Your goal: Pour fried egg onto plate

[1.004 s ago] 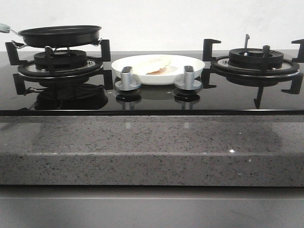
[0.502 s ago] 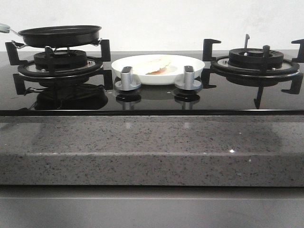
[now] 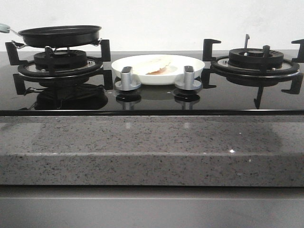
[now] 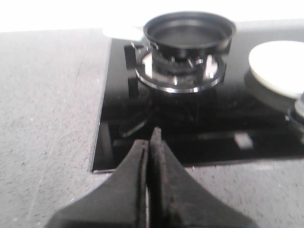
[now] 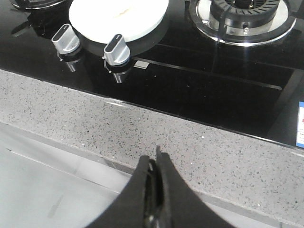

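Observation:
The fried egg (image 3: pixel 153 64) lies on the white plate (image 3: pixel 190 63), which sits on the black hob between the two burners. The plate (image 5: pixel 85 16) also shows in the right wrist view with a pale bit of egg (image 5: pixel 124 13) on it, and its edge (image 4: pixel 278 66) shows in the left wrist view. The black frying pan (image 3: pixel 61 35) rests on the left burner; in the left wrist view the pan (image 4: pixel 189 31) looks bare inside. My left gripper (image 4: pixel 150 138) is shut with nothing in it, hovering over the hob's front left corner. My right gripper (image 5: pixel 154 159) is shut and holds nothing, over the stone counter's front edge.
Two silver knobs (image 3: pixel 127 79) (image 3: pixel 188 78) stand in front of the plate. The right burner (image 3: pixel 255 59) carries nothing. A speckled grey stone counter (image 3: pixel 152 147) runs along the front of the hob. The pan's pale handle (image 3: pixel 4 27) points left.

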Available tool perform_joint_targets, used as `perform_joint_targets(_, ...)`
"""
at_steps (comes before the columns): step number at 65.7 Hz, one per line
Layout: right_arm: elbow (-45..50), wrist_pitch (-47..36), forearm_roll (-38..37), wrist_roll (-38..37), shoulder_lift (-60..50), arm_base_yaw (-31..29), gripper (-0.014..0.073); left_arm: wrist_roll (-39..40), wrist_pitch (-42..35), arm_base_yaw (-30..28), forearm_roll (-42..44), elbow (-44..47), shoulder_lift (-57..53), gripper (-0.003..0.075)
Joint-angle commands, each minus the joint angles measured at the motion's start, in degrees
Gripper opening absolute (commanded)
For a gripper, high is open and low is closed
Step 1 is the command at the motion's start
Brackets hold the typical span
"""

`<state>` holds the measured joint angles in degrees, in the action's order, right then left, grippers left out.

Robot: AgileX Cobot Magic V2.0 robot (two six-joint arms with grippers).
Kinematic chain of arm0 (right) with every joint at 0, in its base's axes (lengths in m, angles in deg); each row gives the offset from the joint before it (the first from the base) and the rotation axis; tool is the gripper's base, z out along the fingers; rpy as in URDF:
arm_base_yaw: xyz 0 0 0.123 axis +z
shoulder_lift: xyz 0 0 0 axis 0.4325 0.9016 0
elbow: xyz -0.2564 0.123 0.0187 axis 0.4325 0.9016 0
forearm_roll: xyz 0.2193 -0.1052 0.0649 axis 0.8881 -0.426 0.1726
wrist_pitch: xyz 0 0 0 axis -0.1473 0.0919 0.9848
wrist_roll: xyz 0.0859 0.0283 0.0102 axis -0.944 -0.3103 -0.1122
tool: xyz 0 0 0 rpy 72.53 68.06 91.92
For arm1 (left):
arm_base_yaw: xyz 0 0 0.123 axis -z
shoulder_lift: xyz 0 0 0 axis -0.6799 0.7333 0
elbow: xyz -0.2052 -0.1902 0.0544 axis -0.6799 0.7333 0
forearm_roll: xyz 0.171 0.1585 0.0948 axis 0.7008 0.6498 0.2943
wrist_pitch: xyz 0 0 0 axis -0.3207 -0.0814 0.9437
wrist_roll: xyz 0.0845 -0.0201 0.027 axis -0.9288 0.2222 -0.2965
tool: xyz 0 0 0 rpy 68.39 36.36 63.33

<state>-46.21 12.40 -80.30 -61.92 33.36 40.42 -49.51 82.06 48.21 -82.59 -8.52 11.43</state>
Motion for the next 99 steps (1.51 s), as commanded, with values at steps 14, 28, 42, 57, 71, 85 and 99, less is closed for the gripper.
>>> perform_joint_targets(14,-1.42,-3.78,-0.04,0.60,0.25,-0.09,-0.0068,1.66,-24.57,-0.09,-0.85,16.21,-10.02,-0.0020)
perform_joint_targets(28,-1.42,-3.78,-0.04,0.60,0.25,-0.09,-0.0068,1.66,-31.14,-2.34,-3.16,23.25,-15.34,-0.0020)
perform_joint_targets(42,-1.42,-3.50,-0.04,0.60,0.25,-0.09,-0.0068,1.66,-30.66,-2.76,-3.16,24.52,-15.80,-0.0020)
perform_joint_targets(57,-1.42,-3.40,-0.04,0.60,0.25,-0.09,-0.0068,1.66,-30.67,-3.22,-4.16,24.52,-15.80,-0.0020)
perform_joint_targets(71,-1.42,-3.40,-0.04,0.60,0.25,-0.09,-0.0068,1.66,-30.27,-3.85,-5.45,24.52,-15.70,-0.0020)
perform_joint_targets(85,-1.42,-3.40,-0.04,0.60,0.25,-0.09,-0.0068,1.66,-30.27,-3.85,-5.45,24.52,-15.61,-0.0020)
perform_joint_targets(99,-1.42,-3.40,-0.04,0.60,0.25,-0.09,-0.0068,1.66,-30.27,-3.85,-5.04,24.52,-15.61,-0.0020)
